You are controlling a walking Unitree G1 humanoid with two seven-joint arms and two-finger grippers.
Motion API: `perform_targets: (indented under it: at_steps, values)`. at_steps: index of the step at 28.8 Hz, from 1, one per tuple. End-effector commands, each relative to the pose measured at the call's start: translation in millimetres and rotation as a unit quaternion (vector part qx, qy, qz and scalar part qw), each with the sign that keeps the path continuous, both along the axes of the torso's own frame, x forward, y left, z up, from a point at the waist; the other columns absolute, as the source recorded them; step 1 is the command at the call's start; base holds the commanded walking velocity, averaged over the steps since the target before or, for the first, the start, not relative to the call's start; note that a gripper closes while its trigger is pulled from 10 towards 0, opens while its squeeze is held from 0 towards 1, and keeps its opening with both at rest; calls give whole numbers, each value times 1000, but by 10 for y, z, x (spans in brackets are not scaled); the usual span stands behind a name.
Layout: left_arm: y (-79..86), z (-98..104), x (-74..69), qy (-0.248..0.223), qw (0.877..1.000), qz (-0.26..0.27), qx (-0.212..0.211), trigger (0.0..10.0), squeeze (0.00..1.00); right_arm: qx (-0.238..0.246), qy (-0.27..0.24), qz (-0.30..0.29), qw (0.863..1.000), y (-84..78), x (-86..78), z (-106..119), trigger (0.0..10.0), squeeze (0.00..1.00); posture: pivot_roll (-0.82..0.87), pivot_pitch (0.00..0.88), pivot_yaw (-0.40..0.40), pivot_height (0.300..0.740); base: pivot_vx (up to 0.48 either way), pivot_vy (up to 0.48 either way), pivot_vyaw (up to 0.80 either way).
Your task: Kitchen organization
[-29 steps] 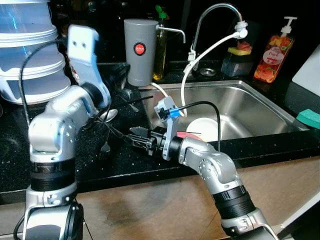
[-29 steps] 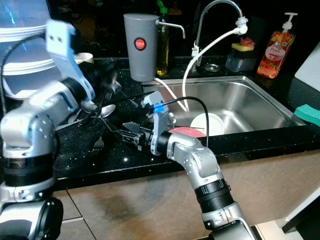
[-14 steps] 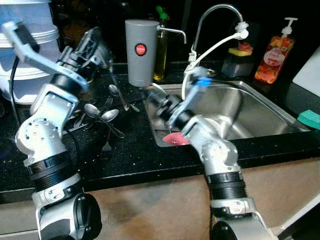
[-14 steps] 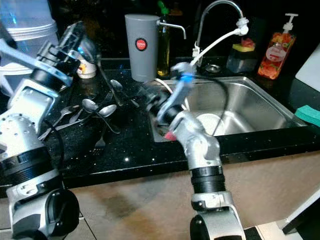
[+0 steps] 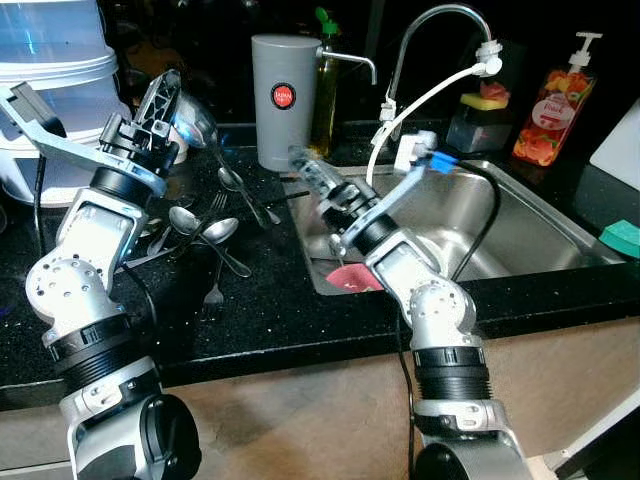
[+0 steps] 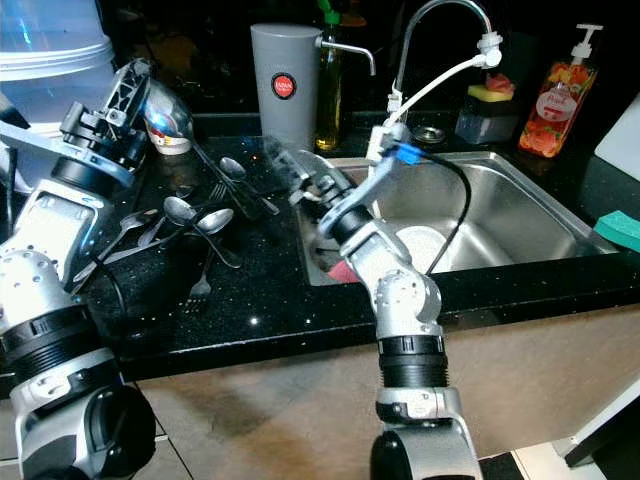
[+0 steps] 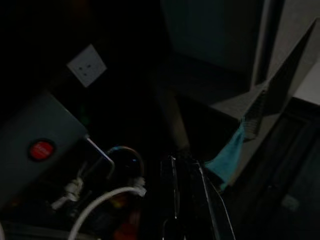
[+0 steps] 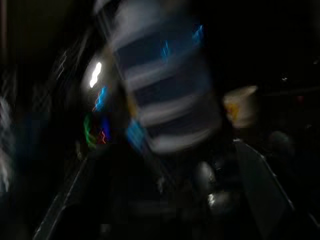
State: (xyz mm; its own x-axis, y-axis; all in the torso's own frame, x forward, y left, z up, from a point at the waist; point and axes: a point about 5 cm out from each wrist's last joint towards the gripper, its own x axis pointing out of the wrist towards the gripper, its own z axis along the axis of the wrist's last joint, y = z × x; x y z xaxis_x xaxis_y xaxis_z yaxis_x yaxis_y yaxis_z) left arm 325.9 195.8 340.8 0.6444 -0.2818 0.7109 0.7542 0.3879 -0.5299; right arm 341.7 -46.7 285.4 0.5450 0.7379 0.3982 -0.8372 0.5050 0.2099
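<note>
Holding a spoon [image 5: 200,125] upper left, the left gripper [image 5: 185,118] lifts it clear of the cutlery pile [image 5: 200,228], while the right gripper [image 5: 310,172], its grip unreadable, blurs mid-frame beside the sink [image 5: 520,215]

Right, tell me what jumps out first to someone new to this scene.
Two silver arms are raised over a black counter: the left gripper is up by the white tubs, the right gripper at the steel sink's near corner. Between them lies a scatter of spoons and forks, with a grey canister behind.
</note>
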Motion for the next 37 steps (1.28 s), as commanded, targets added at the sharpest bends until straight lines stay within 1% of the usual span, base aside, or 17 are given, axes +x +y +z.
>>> perform_targets:
  at_steps: [1,2,7,8,9,12,14,18,19,22,24,26,27,28,29,30,37]
  values:
    - [-20,-38,-4,2,1000,-15,12,0,0,-69,-22,11,997,110,-50,-115,10000,0,64,28,-6,740,0,0,0]
    - [-38,-49,-5,3,1000,-18,19,0,0,-96,-30,12,995,136,-60,-149,10000,0,64,28,-6,740,0,0,0]
    - [-100,-66,-30,-3,999,-36,34,0,0,-86,-34,12,996,142,-58,-107,10000,0,64,24,-7,740,0,0,0]
    - [-129,-64,-58,-11,998,-50,43,0,0,-99,-55,4,994,133,-48,-72,10000,0,64,24,-7,740,0,0,0]
    - [-129,-64,-58,-11,998,-50,43,0,0,-99,-55,4,994,133,-48,-72,10000,0,64,24,-7,740,0,0,0]
    - [-142,-70,-80,-14,997,-62,50,0,0,-119,-81,-1,990,124,-55,-51,10000,0,63,19,-7,740,0,0,0]
    - [-143,-75,-81,-13,997,-63,51,0,0,-119,-86,4,989,128,-69,-49,10000,0,63,19,-7,740,0,0,0]
    - [-165,-93,-84,-13,996,-68,57,0,0,-106,-82,35,990,162,-128,-48,10000,0,63,19,-7,740,0,0,0]
    - [-173,-99,-87,-13,996,-70,61,0,0,-96,-82,69,990,180,-182,-46,10000,0,63,19,-7,740,0,0,0]
    - [-177,-107,-90,-13,995,-72,63,0,0,-103,-82,109,985,203,-253,-82,10000,0,61,18,-8,740,0,0,0]
    - [-176,-109,-91,-13,995,-72,64,0,0,-107,-82,117,984,209,-268,-95,10000,0,61,18,-8,740,0,0,0]
    - [-191,-106,-100,-14,995,-75,63,0,0,-138,-73,105,982,233,-255,-200,10000,0,61,18,-8,740,0,0,0]
    - [-191,-106,-100,-14,995,-75,63,0,0,-138,-73,105,982,233,-255,-200,10000,0,61,18,-8,740,0,0,0]
    - [-198,-100,-105,-16,995,-77,64,0,0,-145,-65,100,982,241,-238,-236,4431,0,61,18,-8,740,0,0,0]
    - [-200,-98,-106,-16,995,-78,64,0,0,-144,-62,102,982,244,-237,-246,2078,0,61,18,-8,740,0,0,0]
    - [-201,-97,-107,-16,995,-78,64,0,0,-144,-60,106,982,248,-238,-251,0,0,61,18,-8,740,0,0,0]
    - [-198,-89,-97,-15,995,-73,62,0,0,-144,-53,111,982,242,-237,-264,0,0,69,23,-7,740,0,0,0]
